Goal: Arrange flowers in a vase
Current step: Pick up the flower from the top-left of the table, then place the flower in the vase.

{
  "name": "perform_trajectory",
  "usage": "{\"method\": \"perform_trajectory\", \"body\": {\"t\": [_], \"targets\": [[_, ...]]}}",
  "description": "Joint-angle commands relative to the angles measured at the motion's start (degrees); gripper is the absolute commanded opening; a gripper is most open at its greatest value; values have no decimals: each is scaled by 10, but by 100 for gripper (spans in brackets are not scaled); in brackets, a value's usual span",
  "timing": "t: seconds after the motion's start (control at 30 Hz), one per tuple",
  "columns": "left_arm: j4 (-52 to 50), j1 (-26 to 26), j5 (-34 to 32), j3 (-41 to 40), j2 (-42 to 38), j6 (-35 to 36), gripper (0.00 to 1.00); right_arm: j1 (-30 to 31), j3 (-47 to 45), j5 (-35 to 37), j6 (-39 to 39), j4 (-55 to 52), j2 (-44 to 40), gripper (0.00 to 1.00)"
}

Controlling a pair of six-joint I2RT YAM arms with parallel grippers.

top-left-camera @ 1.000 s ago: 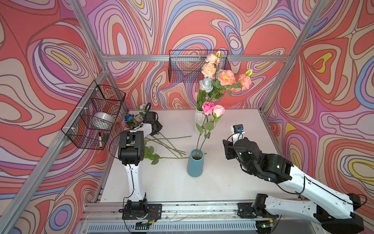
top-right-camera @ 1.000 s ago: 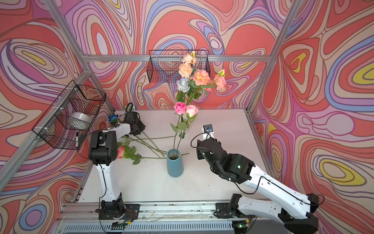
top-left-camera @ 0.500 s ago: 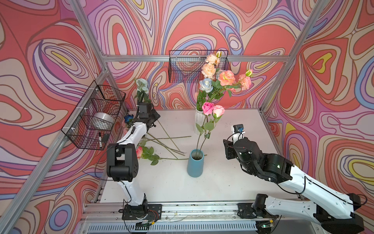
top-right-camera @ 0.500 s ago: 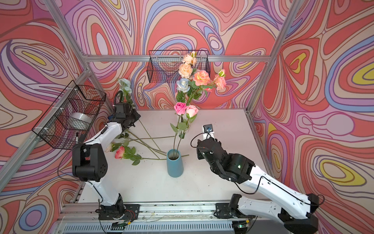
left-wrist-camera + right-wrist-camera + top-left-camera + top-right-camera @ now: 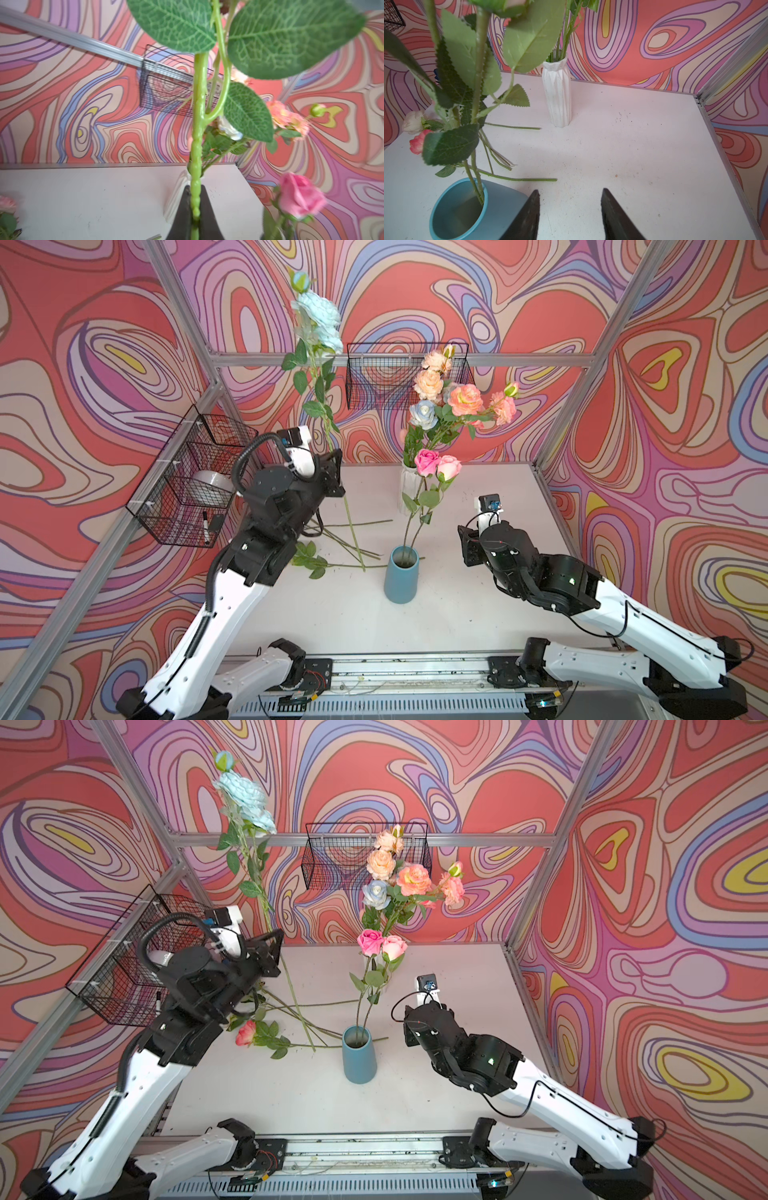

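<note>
My left gripper (image 5: 334,472) (image 5: 195,188) is shut on the green stem (image 5: 197,145) of a pale blue rose (image 5: 318,317) (image 5: 245,797). It holds the rose upright, high above the table's back left. The stem's lower end hangs left of the blue vase (image 5: 401,574) (image 5: 504,205), which holds two pink roses (image 5: 436,462). A white vase (image 5: 409,489) (image 5: 557,93) behind it holds several peach and blue roses. My right gripper (image 5: 467,547) (image 5: 570,192) stands open and empty just right of the blue vase.
Loose stems (image 5: 353,547), a pink rose (image 5: 246,1032) and a white rose (image 5: 413,121) lie on the table at the left. A wire basket (image 5: 195,485) hangs on the left wall and another wire basket (image 5: 407,373) on the back wall. Aluminium posts frame the table.
My left gripper closed on the pale blue rose's stem at the table's back left and raised it upright and higher. The right arm stayed put.
</note>
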Motion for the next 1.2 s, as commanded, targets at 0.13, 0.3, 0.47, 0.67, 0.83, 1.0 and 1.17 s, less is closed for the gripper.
{"method": "perform_trajectory", "body": {"t": [0.13,0.3,0.47,0.67,0.83,1.0,1.17], "targets": [[74,-134,-25,-5,-5,89,0,-4,21,-4,-4,10,5,49],[185,-148,14,-6,37,86,0,-4,29,-3,-2,4,6,49],[251,-148,35,14,85,87,0,-4,34,-1,-2,-4,2,48],[281,-148,45,8,113,83,0,-3,31,1,0,-8,-4,48],[278,-148,32,-55,89,72,0,-4,25,3,2,-12,-12,48],[267,-150,24,-146,60,41,8,-4,17,2,3,-6,-16,48],[246,-154,7,-225,24,4,40,-4,13,1,3,0,-16,48]]}}
